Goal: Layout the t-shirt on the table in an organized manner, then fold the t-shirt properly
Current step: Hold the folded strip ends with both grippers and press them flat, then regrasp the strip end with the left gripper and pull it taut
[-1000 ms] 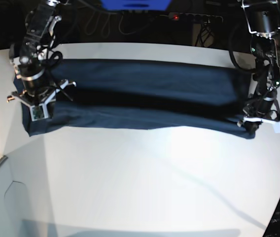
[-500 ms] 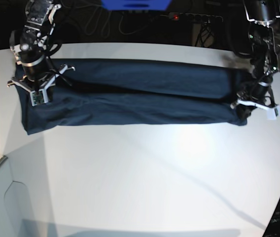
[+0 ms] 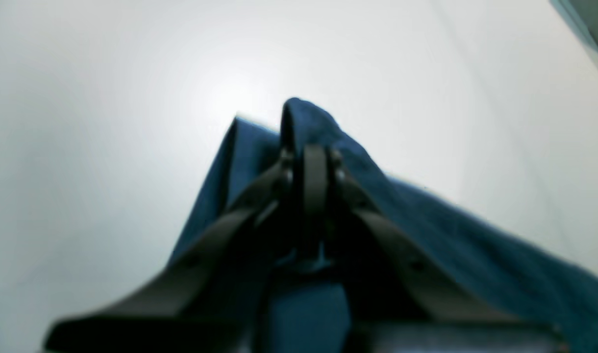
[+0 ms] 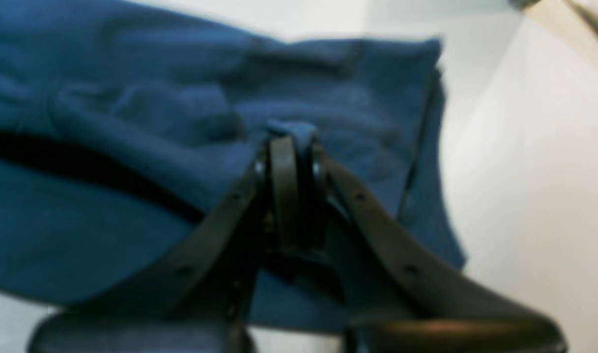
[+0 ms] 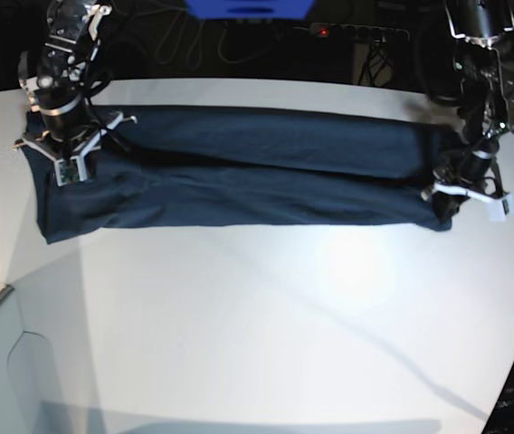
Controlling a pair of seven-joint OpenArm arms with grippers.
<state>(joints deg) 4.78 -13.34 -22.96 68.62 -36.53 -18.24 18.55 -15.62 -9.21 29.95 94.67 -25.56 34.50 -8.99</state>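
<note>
Table (image 5: 266, 316): broad white top, bare across the whole near half.

T-shirt (image 5: 239, 176): dark navy, drawn out into a long band lying across the far part of the table, one lengthwise fold line running through it. The end under the right arm spreads wider toward the table's near side; the end under the left arm is bunched narrow.

Right gripper (image 4: 289, 142): over the shirt's wide end, jaws pinched together on a small tuck of navy cloth. Loose folds lie beyond it, toward the shirt's middle.

Left gripper (image 3: 309, 157): at the shirt's narrow end, jaws likewise pinched tight on a raised ridge of cloth, which peaks above the fingertips. White table shows on both sides of that ridge.

Judgement on the step: looks like a lengthwise fold being carried, both ends held.
- Move both grips together, level with each other, so the band stays straight along the table's far edge and does not skew.
- Keep light tension between the two ends; slack would let the middle sag and wrinkle, too much pull could slip cloth from the small pinches.
- Lay the carried edge flush on the edge beneath before letting go.
- The narrow end is crumpled; it likely needs flattening, or the fold will set uneven there.
- Lower close to the shirt before release, so the cloth does not flop open.
</note>
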